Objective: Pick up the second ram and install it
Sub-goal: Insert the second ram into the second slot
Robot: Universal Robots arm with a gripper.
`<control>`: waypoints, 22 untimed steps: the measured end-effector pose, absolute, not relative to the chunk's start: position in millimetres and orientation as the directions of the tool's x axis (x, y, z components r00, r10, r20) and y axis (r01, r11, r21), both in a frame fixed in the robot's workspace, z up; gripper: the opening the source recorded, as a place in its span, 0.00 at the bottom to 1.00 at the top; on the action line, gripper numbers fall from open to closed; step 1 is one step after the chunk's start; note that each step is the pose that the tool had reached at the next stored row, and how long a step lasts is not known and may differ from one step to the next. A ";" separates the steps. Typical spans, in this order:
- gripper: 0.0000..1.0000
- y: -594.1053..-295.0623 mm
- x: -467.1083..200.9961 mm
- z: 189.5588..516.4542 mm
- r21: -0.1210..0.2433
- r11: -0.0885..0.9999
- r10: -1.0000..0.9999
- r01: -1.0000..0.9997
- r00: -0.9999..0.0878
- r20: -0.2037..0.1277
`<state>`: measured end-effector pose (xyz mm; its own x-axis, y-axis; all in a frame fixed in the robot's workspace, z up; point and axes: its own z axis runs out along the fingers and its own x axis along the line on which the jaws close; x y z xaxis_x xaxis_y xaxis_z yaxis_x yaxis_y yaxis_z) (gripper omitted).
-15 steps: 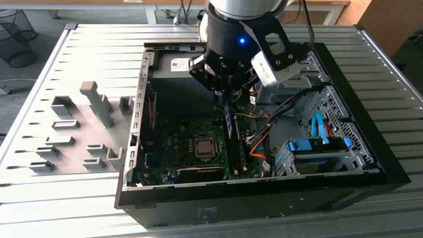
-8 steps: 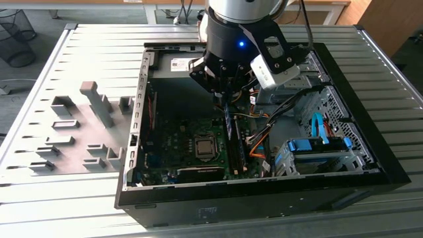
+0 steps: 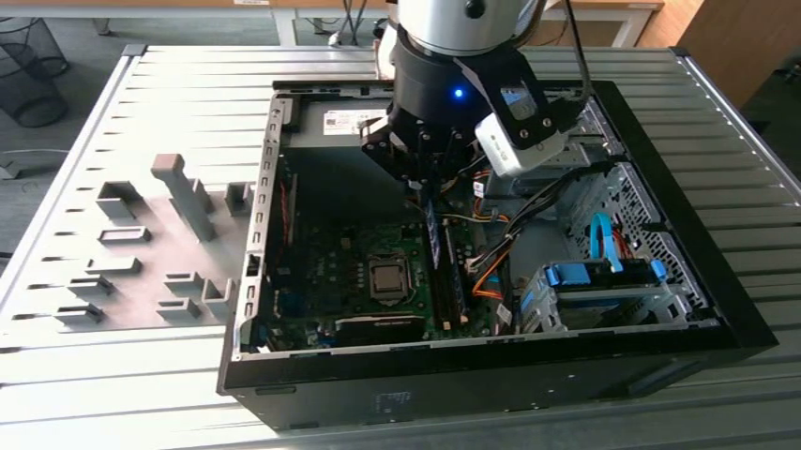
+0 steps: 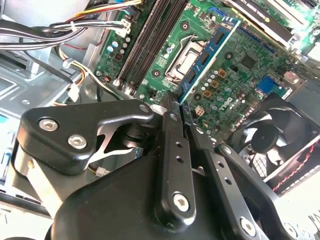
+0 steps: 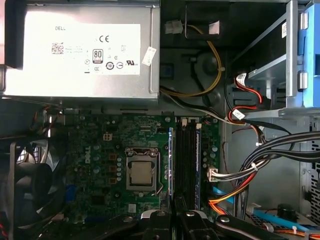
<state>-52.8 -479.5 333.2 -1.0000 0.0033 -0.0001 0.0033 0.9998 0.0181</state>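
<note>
The gripper [image 4: 177,112] jaws are clenched on the ram [image 4: 207,57], which points straight away from them, its long axis parallel to the slots [image 5: 186,160] below.

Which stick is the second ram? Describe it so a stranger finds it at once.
Inside the open computer case, above the green motherboard, find the gripper. Clamped in it is the second ram, a thin blue stick with a row of black chips. Unlike the black memory slots nearby, it is blue and gripped at one end.
</note>
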 end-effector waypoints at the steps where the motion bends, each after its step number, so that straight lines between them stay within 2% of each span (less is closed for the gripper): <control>1: 0.14 -479.5 -52.6 332.1 0.018 1.000 0.003 0.003 -1.000 0.000; 22: 0.14 -479.5 -47.9 315.4 0.014 1.000 0.003 0.003 -1.000 0.000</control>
<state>-47.9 -479.5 315.4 -1.0000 0.0031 -0.0001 0.0031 0.9999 0.0144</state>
